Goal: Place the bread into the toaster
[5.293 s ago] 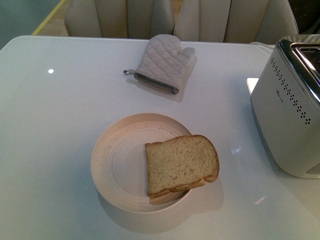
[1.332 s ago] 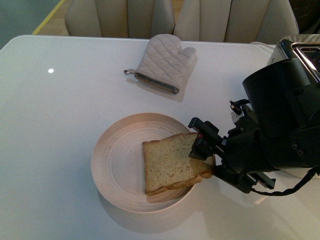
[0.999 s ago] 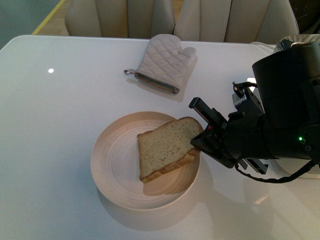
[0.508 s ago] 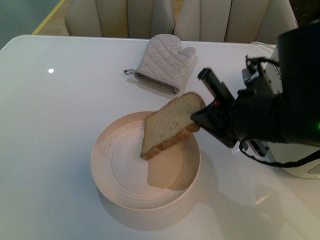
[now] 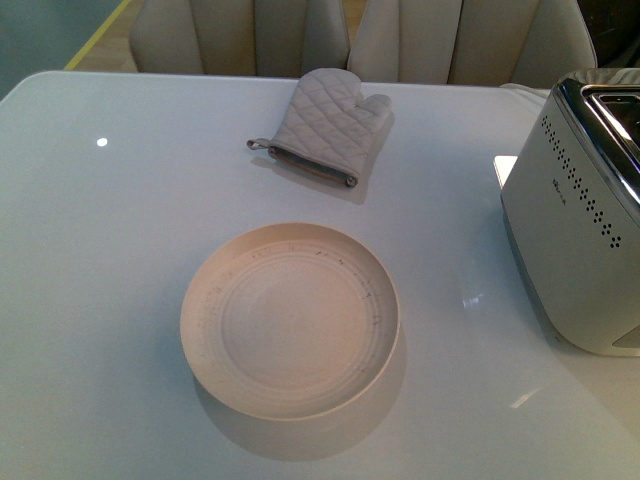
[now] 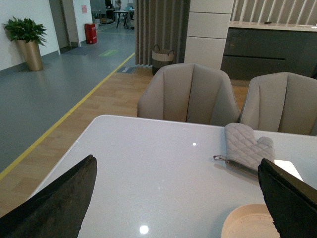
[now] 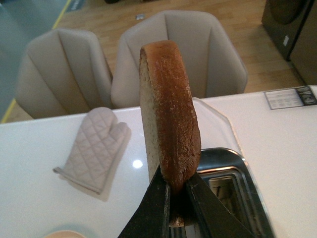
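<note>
We see the left gripper (image 6: 177,161) poised above a white table (image 6: 148,168). Its two dark fingers (image 6: 54,198) are spread wide apart and hold nothing. Straight ahead of it, two beige chairs (image 6: 188,94) stand at the table's far edge. Toward its right finger, a grey quilted oven mitt (image 6: 245,151) lies flat. Closer to that finger, the rim of a round cream plate (image 6: 250,225) just shows.

From the body camera, the plate (image 5: 290,320) sits mid-table. The mitt (image 5: 325,125) lies beyond it, well apart. The boxy white toaster (image 5: 575,230) stands at the right edge of the tabletop (image 5: 100,300), with its rows of small dark holes facing the plate.

The right gripper (image 7: 177,186) is clamped on the bread (image 7: 171,109). Its two dark fingers (image 7: 158,198) pinch one end of the slice. The slice stands upright out of the gripper, edge-on to the wrist camera. We see the brown crust running along the edge and a strip of pale speckled crumb on one face.

Just past the gripped end, the toaster's (image 7: 225,163) shiny chrome top shows, with a dark slot beside one finger. We cannot tell how far the slice is above that slot. Farther out from this gripper, the oven mitt (image 7: 94,148) lies on the table (image 7: 277,139), and the same two beige chairs (image 7: 64,69) stand behind it.
</note>
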You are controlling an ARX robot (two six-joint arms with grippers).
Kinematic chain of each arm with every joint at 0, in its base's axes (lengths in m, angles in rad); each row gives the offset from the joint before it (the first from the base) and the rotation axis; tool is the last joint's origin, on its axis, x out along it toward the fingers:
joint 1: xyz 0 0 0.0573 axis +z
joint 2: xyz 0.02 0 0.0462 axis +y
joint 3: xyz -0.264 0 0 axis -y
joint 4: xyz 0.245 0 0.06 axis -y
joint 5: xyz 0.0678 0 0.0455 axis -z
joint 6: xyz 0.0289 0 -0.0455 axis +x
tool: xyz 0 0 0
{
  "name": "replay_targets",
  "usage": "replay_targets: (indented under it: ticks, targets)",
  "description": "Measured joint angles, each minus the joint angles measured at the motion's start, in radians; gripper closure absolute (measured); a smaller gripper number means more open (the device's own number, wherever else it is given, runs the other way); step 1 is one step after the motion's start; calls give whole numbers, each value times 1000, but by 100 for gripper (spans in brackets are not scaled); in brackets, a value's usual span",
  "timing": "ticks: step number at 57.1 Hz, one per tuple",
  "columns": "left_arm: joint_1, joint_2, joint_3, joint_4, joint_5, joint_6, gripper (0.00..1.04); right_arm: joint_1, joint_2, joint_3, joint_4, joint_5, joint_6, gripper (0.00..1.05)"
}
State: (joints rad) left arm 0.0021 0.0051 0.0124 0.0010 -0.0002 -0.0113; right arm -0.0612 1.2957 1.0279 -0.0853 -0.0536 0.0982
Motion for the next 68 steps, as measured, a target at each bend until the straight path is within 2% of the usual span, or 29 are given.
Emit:
replay_targets:
  ticks: [12, 23, 68]
  targets:
    - [0, 0, 0, 0, 0, 0, 7, -5, 5, -13, -82, 21, -102, 102]
    - [0, 0, 0, 0, 0, 0, 7, 5, 33, -51, -87, 72, -136, 102]
    - [0, 0, 0, 0, 0, 0, 7, 17, 86, -150, -32, 131, -140, 102]
